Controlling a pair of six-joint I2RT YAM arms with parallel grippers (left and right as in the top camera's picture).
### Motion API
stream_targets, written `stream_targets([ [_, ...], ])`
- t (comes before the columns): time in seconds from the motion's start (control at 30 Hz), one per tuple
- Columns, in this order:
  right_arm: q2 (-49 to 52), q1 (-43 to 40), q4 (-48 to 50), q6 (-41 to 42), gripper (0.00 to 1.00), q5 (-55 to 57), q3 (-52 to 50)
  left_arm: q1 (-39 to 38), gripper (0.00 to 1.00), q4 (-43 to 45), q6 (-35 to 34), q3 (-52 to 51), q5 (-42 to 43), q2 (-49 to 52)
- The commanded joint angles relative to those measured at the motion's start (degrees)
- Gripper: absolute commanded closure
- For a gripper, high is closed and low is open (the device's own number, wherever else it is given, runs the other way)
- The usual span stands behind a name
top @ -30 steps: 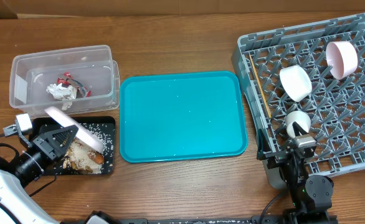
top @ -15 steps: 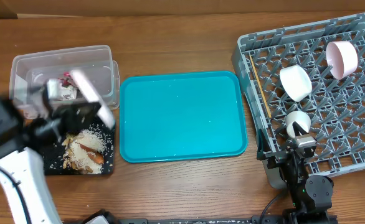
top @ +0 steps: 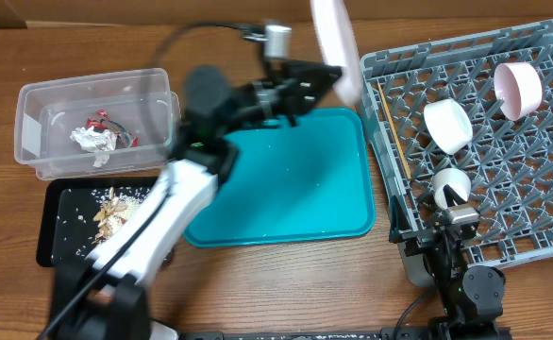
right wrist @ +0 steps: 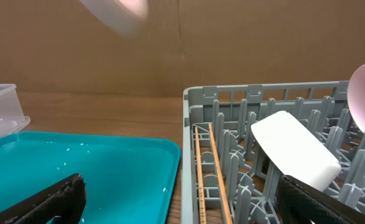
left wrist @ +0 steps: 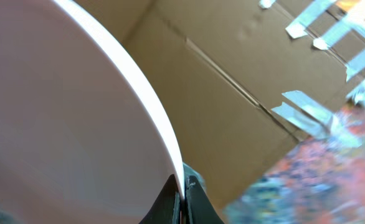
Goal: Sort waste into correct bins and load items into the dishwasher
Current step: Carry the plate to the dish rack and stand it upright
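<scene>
L tool (left wrist: 183, 196) pinches rim of white plate (top: 335, 45), edge-on, blurred; R tool (right wrist: 179, 188) wide open, empty.

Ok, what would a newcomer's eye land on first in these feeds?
The left gripper, reaching out over the teal tray, clamps a white plate on edge in the air near the far-left corner of the grey rack. Next comes the rack's load: a pink bowl, a white bowl, a small cup and chopsticks.
</scene>
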Motion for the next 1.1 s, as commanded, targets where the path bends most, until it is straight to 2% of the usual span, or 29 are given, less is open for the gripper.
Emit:
stream_targets([
  [0.0,-0.55,-0.37,0.26,0.2,0.0,-0.37,-0.57,-5.25,0.96,0.96,-9.81,5.81,-4.35,10.36],
  [0.13,-0.55,-0.37,0.26,0.17,0.0,-0.37,-0.57,-9.68,0.96,0.81,-9.73,13.6,-3.85,19.06],
  [0.27,-0.55,-0.37,0.26,0.2,0.0,-0.37,-0.57,-11.32,0.96,-0.26,-10.19,16.63,-4.55,23.54],
  [0.43,-0.55,-0.37,0.26,0.17,0.0,-0.37,-0.57,-11.19,0.96,-6.86,-9.03,16.63,-8.59,24.09],
  [0.67,-0.55,-0.37,0.26,0.2,0.0,-0.37,-0.57,-10.97,0.94,-8.41,-8.57,16.68,-8.52,23.98],
  [0.7,-0.55,-0.37,0.26,0.2,0.0,-0.37,-0.59,-10.97,0.78,-8.48,-8.31,16.68,-8.52,24.0],
  [0.73,-0.55,-0.37,0.26,0.2,0.0,-0.37,-0.57,-10.95,0.51,-9.09,-7.85,16.68,-8.5,24.0],
  [0.77,-0.55,-0.37,0.26,0.2,0.0,-0.37,-0.57,-10.78,0.17,-10.25,-6.93,16.7,-8.48,23.98],
  [0.8,-0.55,-0.37,0.26,0.17,0.0,-0.37,-0.57,-10.51,0.0,-11.17,-6.21,16.74,-8.44,23.89],
  [0.93,-0.55,-0.37,0.26,0.17,0.0,-0.35,-0.59,-7.85,0.0,-20.98,-3.63,17.22,-10.54,22.8],
  [1.07,-0.55,-0.37,0.26,0.2,0.0,-0.35,-0.57,-2.91,0.0,-36.79,6.14,18.56,-12.48,17.33],
])
